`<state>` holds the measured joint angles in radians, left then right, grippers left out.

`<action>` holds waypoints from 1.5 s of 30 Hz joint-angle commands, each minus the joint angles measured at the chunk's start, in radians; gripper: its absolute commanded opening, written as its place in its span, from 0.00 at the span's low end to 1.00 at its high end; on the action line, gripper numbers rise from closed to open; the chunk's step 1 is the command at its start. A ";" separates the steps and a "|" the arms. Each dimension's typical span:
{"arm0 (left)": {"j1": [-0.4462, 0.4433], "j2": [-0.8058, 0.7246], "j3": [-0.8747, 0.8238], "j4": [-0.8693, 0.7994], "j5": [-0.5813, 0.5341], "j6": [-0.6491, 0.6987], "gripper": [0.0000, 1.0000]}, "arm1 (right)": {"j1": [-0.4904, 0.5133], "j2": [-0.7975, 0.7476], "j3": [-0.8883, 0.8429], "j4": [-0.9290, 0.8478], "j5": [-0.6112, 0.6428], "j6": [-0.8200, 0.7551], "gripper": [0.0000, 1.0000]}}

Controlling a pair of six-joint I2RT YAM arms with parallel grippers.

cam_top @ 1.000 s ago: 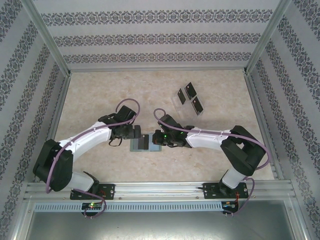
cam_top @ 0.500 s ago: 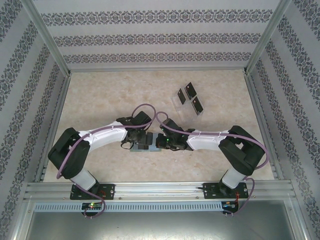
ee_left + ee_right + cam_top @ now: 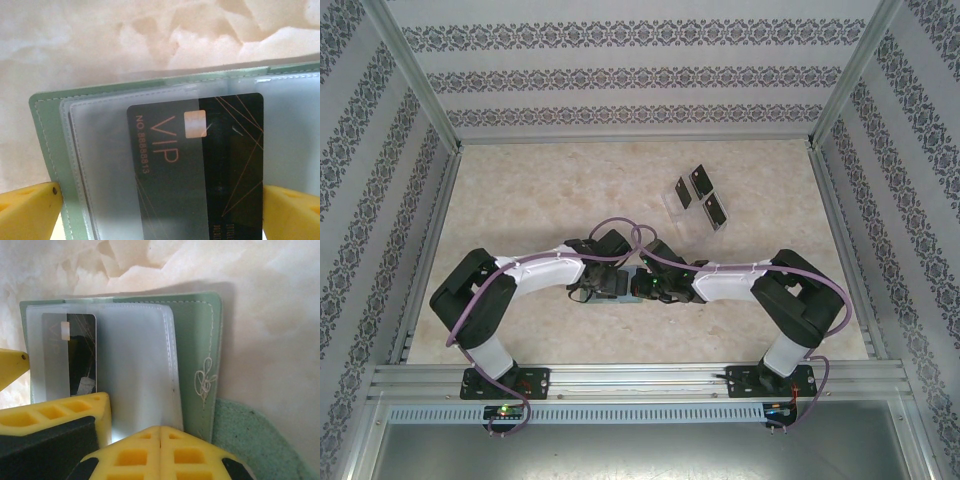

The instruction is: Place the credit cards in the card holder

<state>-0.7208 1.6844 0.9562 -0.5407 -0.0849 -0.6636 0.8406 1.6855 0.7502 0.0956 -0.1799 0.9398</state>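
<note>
Lying open, card holder (image 3: 46,150), black card (image 3: 220,165) partly under clear sleeve (image 3: 102,170)

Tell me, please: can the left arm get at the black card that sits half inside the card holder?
Probably yes. The left gripper is open over the card, with a finger on each side. The right gripper, shut, is over the card holder beside the card.

The left arm (image 3: 535,270) and right arm (image 3: 730,282) have white shells, black joints and looping purple cables (image 3: 613,222); the right gripper (image 3: 160,440) has yellow, square-pocketed fingers (image 3: 125,457).
</note>
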 commanded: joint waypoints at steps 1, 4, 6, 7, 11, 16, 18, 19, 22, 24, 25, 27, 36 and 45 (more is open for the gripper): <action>-0.009 0.002 0.008 -0.044 -0.078 -0.010 1.00 | 0.002 0.022 -0.015 -0.014 0.020 0.013 0.00; -0.008 -0.013 -0.001 -0.054 -0.097 -0.008 1.00 | 0.000 0.026 -0.017 -0.022 0.024 0.016 0.00; -0.005 -0.021 -0.005 -0.060 -0.108 -0.006 1.00 | -0.001 0.028 -0.018 -0.024 0.027 0.018 0.00; -0.002 -0.025 -0.009 -0.061 -0.112 -0.005 1.00 | -0.001 0.029 -0.018 -0.025 0.028 0.019 0.00; 0.013 -0.034 -0.023 -0.060 -0.116 -0.002 1.00 | -0.003 0.033 -0.018 -0.032 0.028 0.021 0.00; 0.033 -0.037 -0.048 -0.052 -0.118 0.003 1.00 | -0.005 0.034 -0.018 -0.036 0.032 0.023 0.00; 0.042 -0.038 -0.056 -0.051 -0.118 0.003 1.00 | -0.005 0.033 -0.017 -0.038 0.031 0.023 0.00; 0.047 -0.042 -0.060 -0.051 -0.118 0.002 1.00 | -0.005 0.033 -0.017 -0.040 0.032 0.023 0.00; 0.057 -0.060 -0.074 -0.048 -0.122 0.000 1.00 | -0.005 0.032 -0.015 -0.043 0.033 0.021 0.00; 0.068 -0.069 -0.080 -0.050 -0.124 0.002 1.00 | -0.005 0.034 -0.014 -0.043 0.031 0.021 0.00; 0.075 -0.071 -0.082 -0.051 -0.124 0.003 1.00 | -0.005 0.035 -0.013 -0.043 0.031 0.021 0.00; 0.087 -0.076 -0.088 -0.051 -0.125 0.007 1.00 | -0.004 0.038 -0.011 -0.045 0.030 0.021 0.00; 0.111 -0.080 -0.081 -0.041 -0.124 0.008 1.00 | -0.005 0.045 0.001 -0.048 0.025 0.018 0.00; 0.113 -0.050 -0.037 -0.013 -0.123 0.006 1.00 | -0.005 0.063 0.009 -0.045 0.019 0.017 0.00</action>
<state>-0.6323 1.6184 0.8928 -0.5343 -0.1432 -0.6621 0.8406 1.7126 0.7631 0.1242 -0.1814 0.9474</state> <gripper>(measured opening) 0.999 0.066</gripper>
